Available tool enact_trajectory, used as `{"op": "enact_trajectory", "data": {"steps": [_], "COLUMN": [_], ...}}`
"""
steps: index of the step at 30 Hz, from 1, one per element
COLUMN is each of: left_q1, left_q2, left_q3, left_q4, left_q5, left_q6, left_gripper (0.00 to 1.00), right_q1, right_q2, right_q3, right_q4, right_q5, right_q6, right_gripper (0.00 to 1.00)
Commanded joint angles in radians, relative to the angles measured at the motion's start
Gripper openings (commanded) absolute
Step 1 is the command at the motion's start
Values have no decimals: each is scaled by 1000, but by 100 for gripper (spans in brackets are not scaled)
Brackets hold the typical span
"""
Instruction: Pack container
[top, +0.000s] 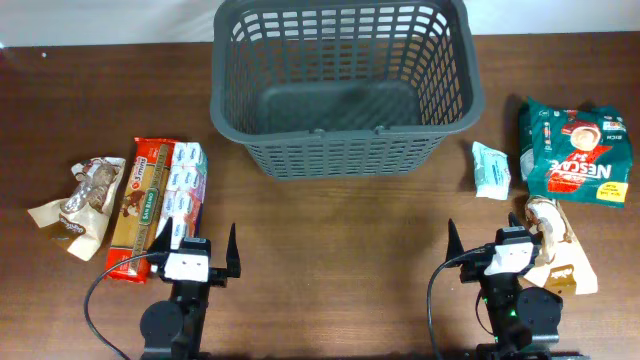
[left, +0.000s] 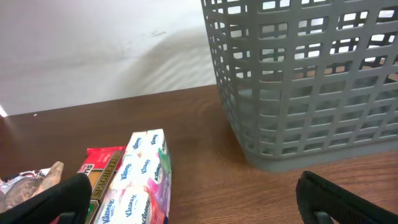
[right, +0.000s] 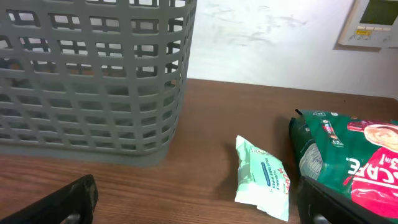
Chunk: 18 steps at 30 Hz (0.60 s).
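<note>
The container (top: 340, 155) stands upright at 12 o'clock in the overhead view, its floor bare.

At 9 o'clock lie 3 things side by side: a tissue pack (top: 186, 190), a red-brown box (top: 138, 210) touching it, and a crumpled snack packet (top: 82, 200) furthest out. At 3 o'clock are a green coffee bag (top: 575, 150) and, just beside it, a small pale packet (top: 490, 170). At 4 o'clock is a tan packet (top: 560, 265).

Only bare surface (top: 340, 240) lies between each gripper and the container.

The left gripper (top: 196, 242) at 7 o'clock is spread wide and holds nothing; its outer finger overlaps the box's near end (whether it touches, I cannot tell). The right gripper (top: 495, 240) at 5 o'clock is also wide apart and holds nothing, with its outer finger over the tan packet.

The surface is dark brown wood. Behind it is a white wall (left: 93, 50) with a control panel (right: 373, 22).
</note>
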Motion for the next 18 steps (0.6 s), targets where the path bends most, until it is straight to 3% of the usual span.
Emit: {"op": "enact_trajectory", "data": {"steps": [1,4,7,10,13,14,18], "left_q1": [-2,-1,0,24,72,112,209], "left_q2": [-2,-1,48,163,333,465,739], "left_q3": [-6,28,132,222,315,397,610], "left_q4": [4,-32,-138,-150,-132,-132,-169], "left_q5": [-3,-23,-187,-293,-291,-269,-140], "left_q6": [-10,-11,-47,-47,-47,-47,-47], "left_gripper": [99,99,99,99,99,99,99], "right_q1": [5,5,5,4,4,4,4], "right_q2": [-7,-6,29,142,335,483,769], "right_q3": [-8,16,124,265,425,556,902], "right_q4": [8,-10,-145,-303,-404,-470,-668], "right_q5": [-31,-56,-42,21,49,49,60], "right_q6": [16,91,158,159,158,159,155], "right_gripper": [99,99,99,99,99,99,99]}}
